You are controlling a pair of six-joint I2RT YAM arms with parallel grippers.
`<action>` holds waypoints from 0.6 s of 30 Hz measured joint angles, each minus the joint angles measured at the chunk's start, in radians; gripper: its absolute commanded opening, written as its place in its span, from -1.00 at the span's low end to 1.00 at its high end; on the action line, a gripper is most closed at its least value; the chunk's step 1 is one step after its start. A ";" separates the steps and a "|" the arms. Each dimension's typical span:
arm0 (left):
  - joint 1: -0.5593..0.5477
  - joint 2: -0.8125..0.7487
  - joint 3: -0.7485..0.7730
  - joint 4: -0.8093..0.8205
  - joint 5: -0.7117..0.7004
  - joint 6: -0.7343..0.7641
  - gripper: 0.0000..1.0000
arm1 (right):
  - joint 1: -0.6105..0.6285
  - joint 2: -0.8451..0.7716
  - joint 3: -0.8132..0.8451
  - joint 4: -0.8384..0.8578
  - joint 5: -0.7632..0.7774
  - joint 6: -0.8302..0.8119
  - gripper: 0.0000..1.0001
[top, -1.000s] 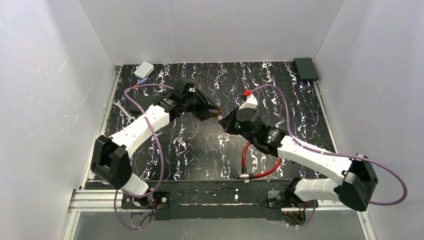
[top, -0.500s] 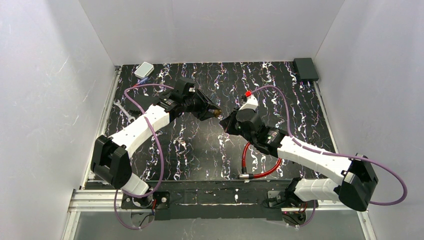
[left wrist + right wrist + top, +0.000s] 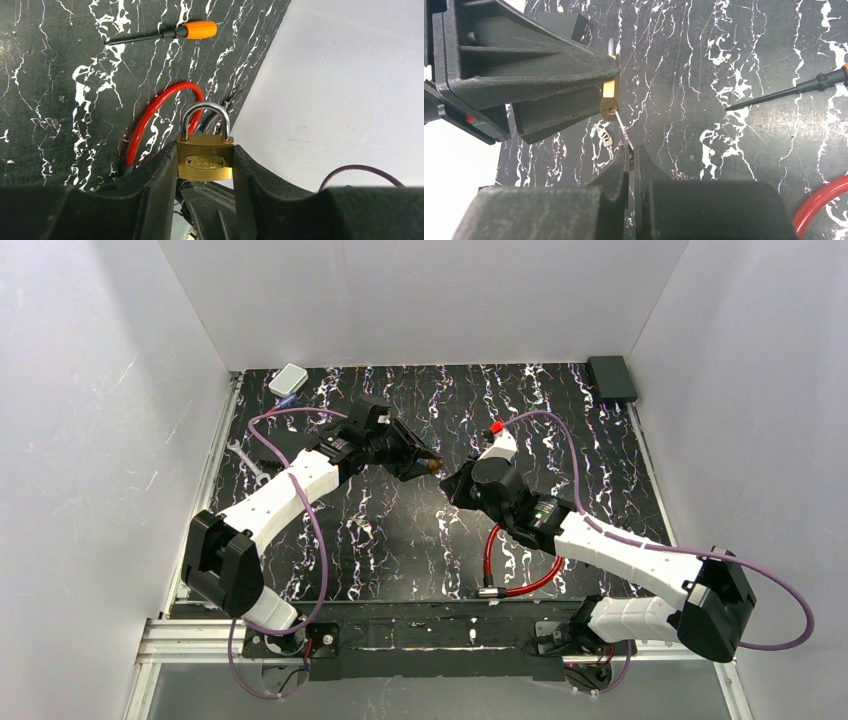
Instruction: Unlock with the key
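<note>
My left gripper (image 3: 428,463) is shut on a small brass padlock (image 3: 205,156), gripping its body on both sides with the silver shackle closed and pointing away. The padlock also shows in the right wrist view (image 3: 608,98). My right gripper (image 3: 631,150) is shut on a small silver key (image 3: 623,131). The key's blade slants up to the keyhole in the padlock's bottom face; how deep it sits I cannot tell. In the top view the right gripper (image 3: 450,484) meets the left one above the mat's middle. The orange-handled, black-shafted item (image 3: 198,30) is a small screwdriver lying on the mat (image 3: 774,95).
A red cable loop (image 3: 518,583) lies near the front of the mat and shows in the left wrist view (image 3: 150,115). Spare keys (image 3: 603,136) lie on the mat under the grippers. A silver wrench (image 3: 243,458) is at the left edge, a white box (image 3: 289,379) back left, a black box (image 3: 611,377) back right.
</note>
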 measured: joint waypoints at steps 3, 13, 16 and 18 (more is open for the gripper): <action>0.000 0.000 0.000 0.000 0.000 0.000 -1.00 | 0.000 0.004 0.001 0.001 0.000 0.000 -0.97; 0.000 0.000 0.000 -0.001 -0.002 0.001 -1.00 | 0.000 0.009 0.001 0.002 -0.011 -0.005 -0.97; 0.000 0.000 0.000 -0.001 -0.003 0.001 -1.00 | 0.000 0.009 0.001 0.003 -0.011 -0.006 -0.97; 0.000 0.000 0.000 -0.001 -0.003 0.001 -1.00 | 0.000 0.009 0.002 0.005 -0.013 -0.008 -0.97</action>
